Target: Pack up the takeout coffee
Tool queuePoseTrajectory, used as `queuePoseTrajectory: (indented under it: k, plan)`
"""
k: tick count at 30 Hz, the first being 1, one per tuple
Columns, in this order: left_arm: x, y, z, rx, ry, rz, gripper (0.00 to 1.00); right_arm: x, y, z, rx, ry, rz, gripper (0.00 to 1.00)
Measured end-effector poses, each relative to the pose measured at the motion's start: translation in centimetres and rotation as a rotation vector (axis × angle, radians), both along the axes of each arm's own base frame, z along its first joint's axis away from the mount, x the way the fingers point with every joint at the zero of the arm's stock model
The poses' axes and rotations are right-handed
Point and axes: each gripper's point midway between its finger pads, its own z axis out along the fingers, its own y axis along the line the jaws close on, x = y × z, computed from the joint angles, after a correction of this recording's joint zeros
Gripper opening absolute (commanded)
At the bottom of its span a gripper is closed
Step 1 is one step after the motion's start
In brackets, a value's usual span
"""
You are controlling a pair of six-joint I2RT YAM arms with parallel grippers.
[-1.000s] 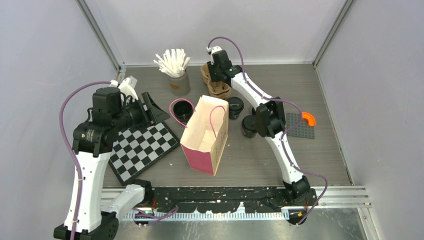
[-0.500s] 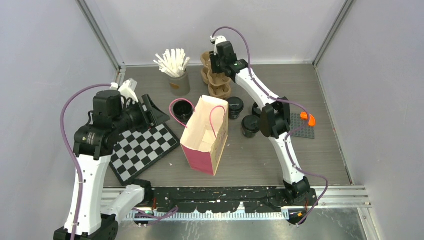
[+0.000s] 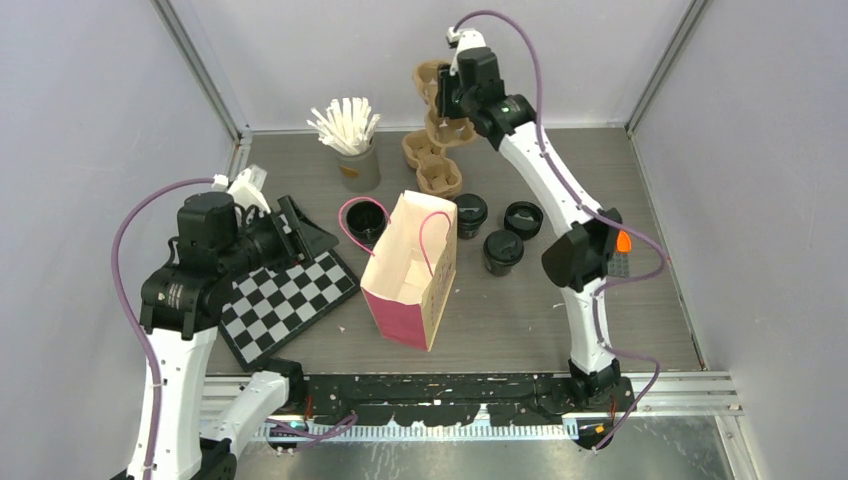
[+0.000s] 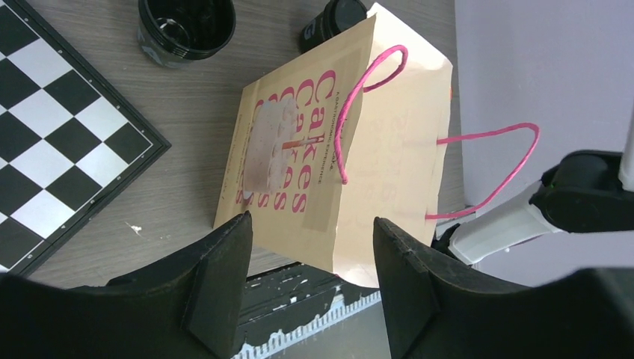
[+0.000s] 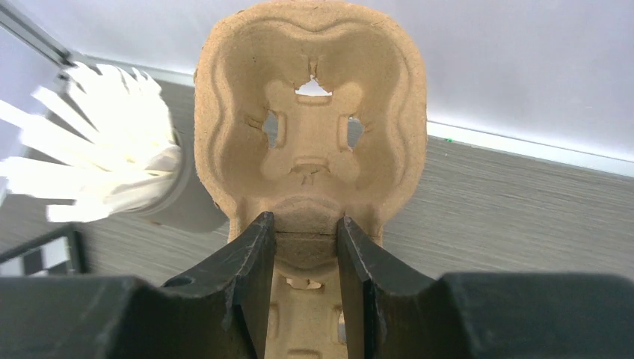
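Three black cups (image 3: 502, 251) stood on the tabletop (image 3: 620, 320) right of the paper bag (image 3: 410, 270), a fourth (image 3: 366, 222) left of it. Light and crushable, they likely wanted a gentle side grip. The right pincer (image 5: 305, 233) clamped the pulp carrier (image 5: 310, 127); the left pincer (image 4: 312, 224) gaped empty.

The paper bag (image 4: 299, 149), just beyond the gap between the left fingers (image 4: 224, 277), bears the word "Cakes" repeated in large pink letters, turned sideways. A thin dark line of print beside it is too small to read.
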Motion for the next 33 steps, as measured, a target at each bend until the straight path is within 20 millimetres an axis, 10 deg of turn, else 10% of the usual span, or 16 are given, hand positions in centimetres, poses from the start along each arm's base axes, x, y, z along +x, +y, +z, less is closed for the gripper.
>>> queuePoseTrajectory:
  k: [15,24,33]
  plan:
    - [0.7,-0.3,3.3,-0.032,-0.157,-0.007,0.75,-14.0,-2.9,15.3,0.281,-0.049,-0.005,0.35]
    - [4.0,-1.5,3.4,-0.075,-0.194,-0.036,0.69,-21.4,4.9,15.7,0.463,0.082,0.133,0.35]
    - [3.7,-2.3,3.3,-0.162,-0.161,-0.030,0.63,-24.9,6.1,12.9,0.648,0.256,0.079,0.34]
